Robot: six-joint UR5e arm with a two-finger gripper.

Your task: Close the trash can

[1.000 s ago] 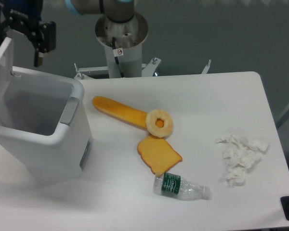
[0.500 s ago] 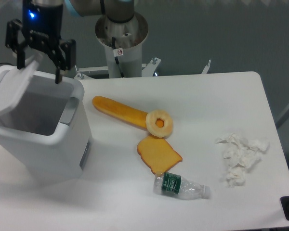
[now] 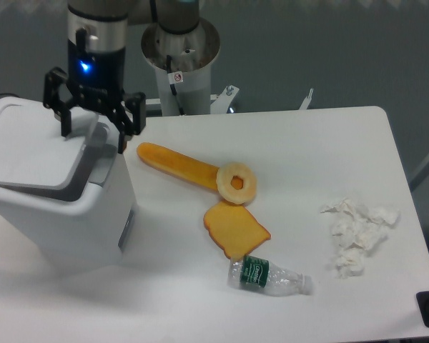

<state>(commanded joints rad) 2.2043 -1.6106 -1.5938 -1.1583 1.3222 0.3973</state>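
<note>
— White plastic, the trash can (image 3: 57,207) sits at the table's (image 3: 307,143) nine o'clock edge; its lid (image 3: 32,146) lies tilted low over the opening, a dark gap under its front edge.

— And the gripper (image 3: 93,128)?

— It hangs over the lid's two o'clock corner, black fingers (image 3: 121,121) spread apart, clamping nothing.

— Other items?

— Toward three o'clock: a long bread roll (image 3: 173,164), a donut (image 3: 237,183), a toast slice (image 3: 235,229), a bottle (image 3: 270,277).
</note>
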